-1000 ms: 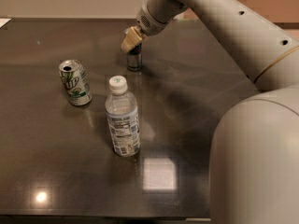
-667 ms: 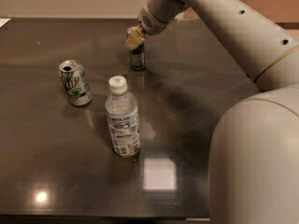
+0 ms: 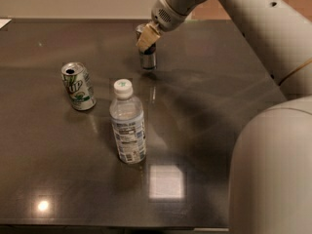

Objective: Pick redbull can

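The redbull can [image 3: 147, 58] stands upright on the dark table [image 3: 204, 130], far from me and just right of the middle. It is slim, with a dark blue and silver body. My gripper [image 3: 146, 37] comes down from the upper right and sits over the can's top, covering the upper half. The lower half of the can shows below the gripper and rests on the table.
A white-and-green soda can [image 3: 78, 86] stands at the left. A clear plastic bottle [image 3: 128, 123] with a white cap stands in the middle, nearer to me. My large white arm [image 3: 273, 169] fills the right side. The table's far edge runs just behind the redbull can.
The gripper and the redbull can under it have shifted slightly to the right. The soda can and the bottle have not moved.
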You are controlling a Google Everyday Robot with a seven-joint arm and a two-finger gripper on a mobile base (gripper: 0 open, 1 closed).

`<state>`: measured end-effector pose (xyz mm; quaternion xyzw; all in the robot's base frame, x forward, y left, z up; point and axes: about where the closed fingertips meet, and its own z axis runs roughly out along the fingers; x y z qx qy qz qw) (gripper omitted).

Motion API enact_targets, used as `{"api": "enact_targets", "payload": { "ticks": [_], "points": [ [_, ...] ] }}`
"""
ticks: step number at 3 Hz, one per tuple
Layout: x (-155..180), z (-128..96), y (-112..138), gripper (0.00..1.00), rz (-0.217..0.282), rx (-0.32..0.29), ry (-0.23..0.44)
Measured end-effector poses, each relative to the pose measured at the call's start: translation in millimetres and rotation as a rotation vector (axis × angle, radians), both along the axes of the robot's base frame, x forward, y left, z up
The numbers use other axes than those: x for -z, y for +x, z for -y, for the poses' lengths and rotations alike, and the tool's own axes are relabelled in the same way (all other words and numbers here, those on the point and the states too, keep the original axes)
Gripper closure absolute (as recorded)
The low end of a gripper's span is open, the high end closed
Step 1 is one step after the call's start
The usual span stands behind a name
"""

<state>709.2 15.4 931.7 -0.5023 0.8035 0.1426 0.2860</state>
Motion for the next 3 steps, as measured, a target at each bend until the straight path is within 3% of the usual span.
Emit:
{"api": "enact_targets", "payload": {
  "ticks": [3],
  "points": [
    [-57.9,-1.2,-64.8,1.0,0.019,-0.352,0.024]
  ]
}}
